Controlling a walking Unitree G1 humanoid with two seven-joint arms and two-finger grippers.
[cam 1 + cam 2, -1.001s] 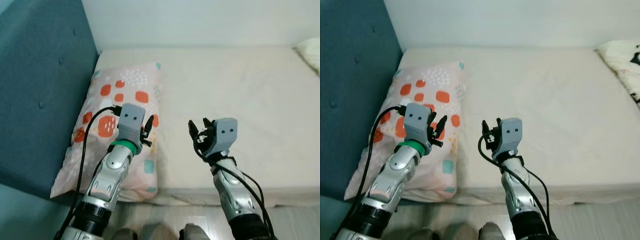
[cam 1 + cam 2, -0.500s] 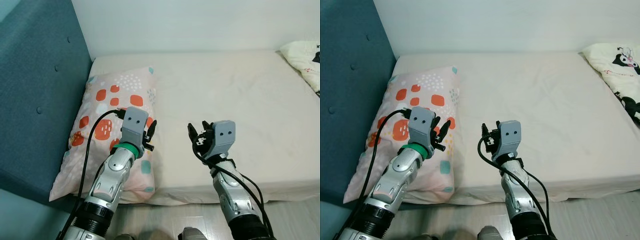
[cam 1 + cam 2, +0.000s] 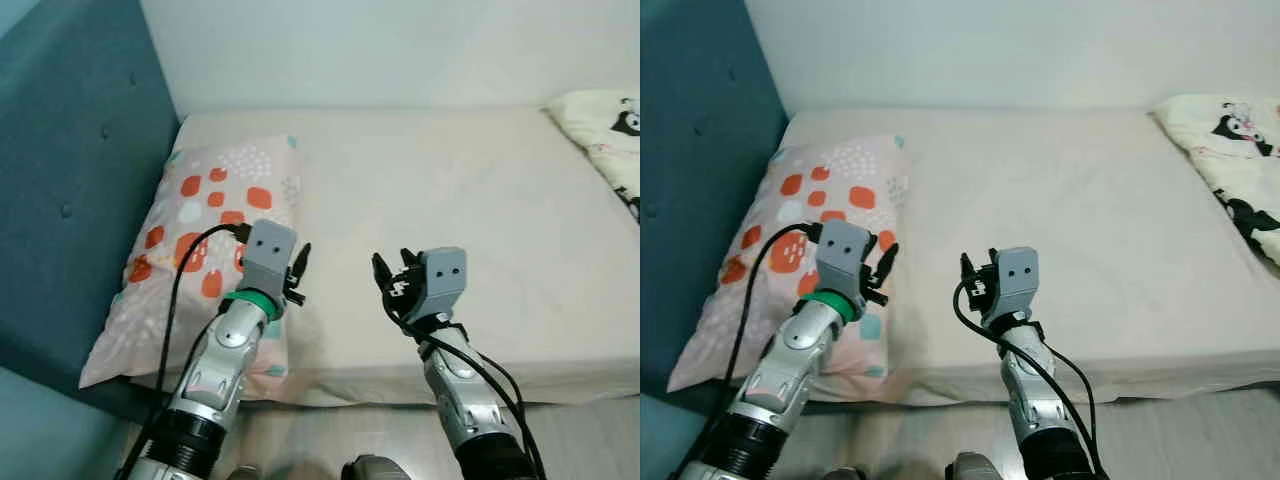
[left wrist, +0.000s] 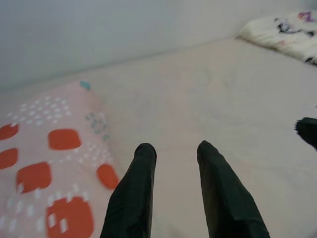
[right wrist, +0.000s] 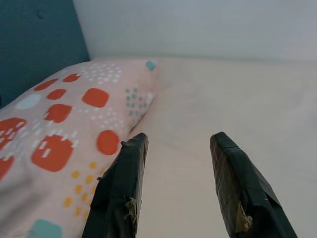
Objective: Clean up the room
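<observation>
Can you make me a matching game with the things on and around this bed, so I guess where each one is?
Things:
1. pillow
2. blanket
3. headboard
4. left gripper

Places or states:
A. dark teal, standing along the robot's left of the bed
B. white with black cartoon figures, at the robot's far right
C. open, empty, above the pillow's edge
D. pink with orange spots, lying against the headboard

Pairs: 1-D, 2-B, 3-A, 4-C
</observation>
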